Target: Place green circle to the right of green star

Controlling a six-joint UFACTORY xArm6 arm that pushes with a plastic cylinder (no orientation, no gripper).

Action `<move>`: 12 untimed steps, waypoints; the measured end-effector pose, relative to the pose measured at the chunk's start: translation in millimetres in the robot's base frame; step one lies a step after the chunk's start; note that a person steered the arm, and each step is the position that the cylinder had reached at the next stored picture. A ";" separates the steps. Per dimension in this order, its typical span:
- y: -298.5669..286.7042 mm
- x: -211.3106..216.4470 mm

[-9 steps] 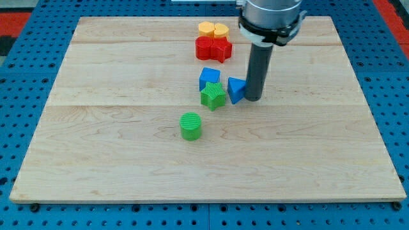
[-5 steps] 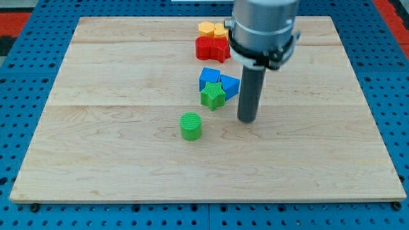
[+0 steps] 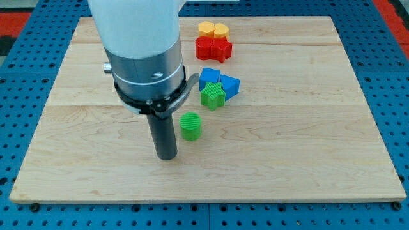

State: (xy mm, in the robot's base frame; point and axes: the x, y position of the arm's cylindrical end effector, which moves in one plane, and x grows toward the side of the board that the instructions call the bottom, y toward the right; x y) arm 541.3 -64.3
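Note:
The green circle (image 3: 190,125) stands on the wooden board (image 3: 307,147), below and left of the green star (image 3: 213,96). The star touches a blue cube (image 3: 208,76) above it and a blue triangle (image 3: 229,84) at its right. My tip (image 3: 167,155) rests on the board just left of and slightly below the green circle, a small gap apart from it. The arm's grey body hides the board above the tip.
Two yellow blocks (image 3: 213,29) sit near the view's top, with two red blocks (image 3: 213,48) touching just below them. The board's bottom edge lies below the tip.
My tip swept from right of the blue triangle down and across to the left side of the green circle. The blue triangle shifted slightly up-left against the star. The green circle has not moved.

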 end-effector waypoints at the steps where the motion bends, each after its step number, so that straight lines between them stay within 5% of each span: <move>1: -17.3 -15.5; 2: -47.6 -23.0; 5: 113.0 -48.8; 8: 159.7 -44.6; 12: 143.6 -56.7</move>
State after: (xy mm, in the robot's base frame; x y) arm 484.6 79.3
